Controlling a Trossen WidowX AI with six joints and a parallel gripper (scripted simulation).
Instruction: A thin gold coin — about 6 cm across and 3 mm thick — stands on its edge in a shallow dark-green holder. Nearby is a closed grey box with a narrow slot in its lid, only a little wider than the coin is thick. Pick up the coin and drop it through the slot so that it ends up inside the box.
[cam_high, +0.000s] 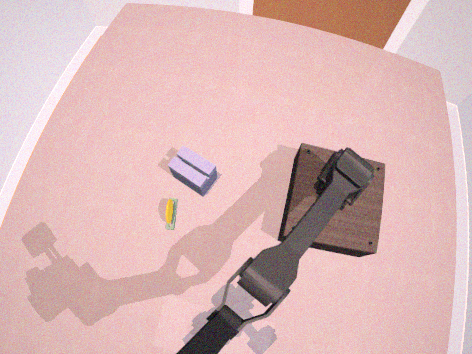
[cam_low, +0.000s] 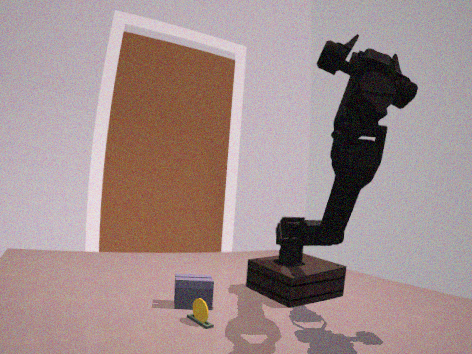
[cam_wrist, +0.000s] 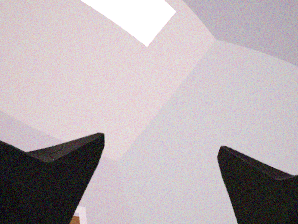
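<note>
Coin (cam_low: 200, 309): gold-yellow. Holder (cam_low: 201, 321): dark green. Box (cam_low: 193, 292): grey, lid paler lilac. Table (cam_high: 125, 90): plain pink. Arm base block (cam_low: 296, 279): dark brown wood grain. Door (cam_low: 165, 145): orange-brown, white frame.
</note>
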